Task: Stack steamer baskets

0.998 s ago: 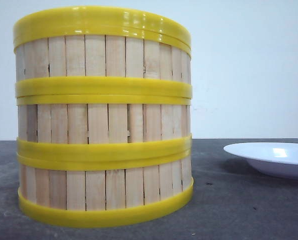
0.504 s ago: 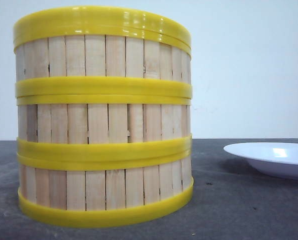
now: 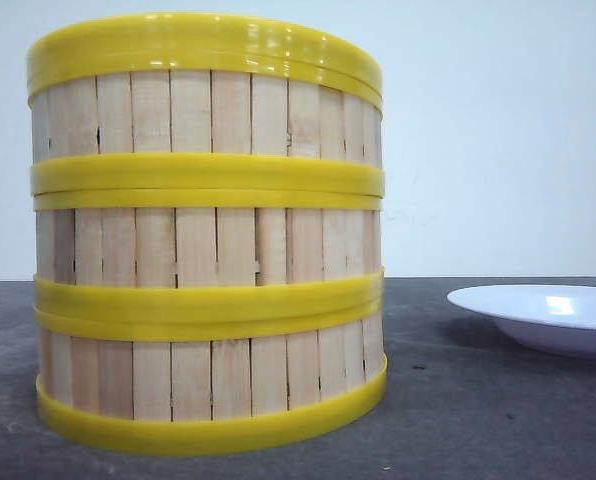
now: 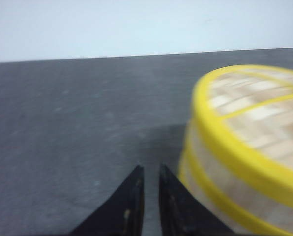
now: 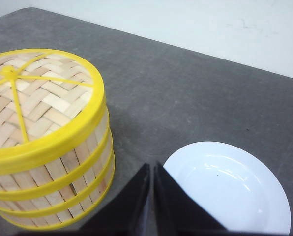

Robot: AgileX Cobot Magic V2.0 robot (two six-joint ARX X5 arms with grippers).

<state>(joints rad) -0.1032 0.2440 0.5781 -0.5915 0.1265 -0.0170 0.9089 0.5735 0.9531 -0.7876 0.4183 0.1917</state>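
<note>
Front view: the baskets (image 3: 208, 235) stand as one three-tier stack on the table (image 3: 458, 420), filling the left and middle of the frame. Yellow rims meet rim to rim at two seams. The lower seam slants slightly, so the bottom tier may not be seated quite square; the upper seam looks level. A lid (image 3: 203, 45) caps the top, its yellow edge flush with the wall below. A plate (image 3: 543, 318) sits apart to the right, bare. No arm shows here. By my reading the stacking is done, with the arms pulled clear so nothing gets nudged.

Left wrist view: the left gripper (image 4: 150, 177) hangs off to the side of the stack, near its wall but not touching. Its black fingers (image 4: 131, 196) are pressed nearly together with only a thin slit between, holding nothing. The picture is blurred, so the lid's weave reads only as pale patches.

Right wrist view: the right gripper (image 5: 151, 184) hovers above the table between stack and plate, fingers closed with a narrow gap, empty. From here the lid's woven top, yellow spokes and centre knob are plain, and all three tiers line up fairly well.

The table is dark grey, matte and faintly speckled. A plain white wall (image 3: 498, 130) rises behind, with a few faint marks.
</note>
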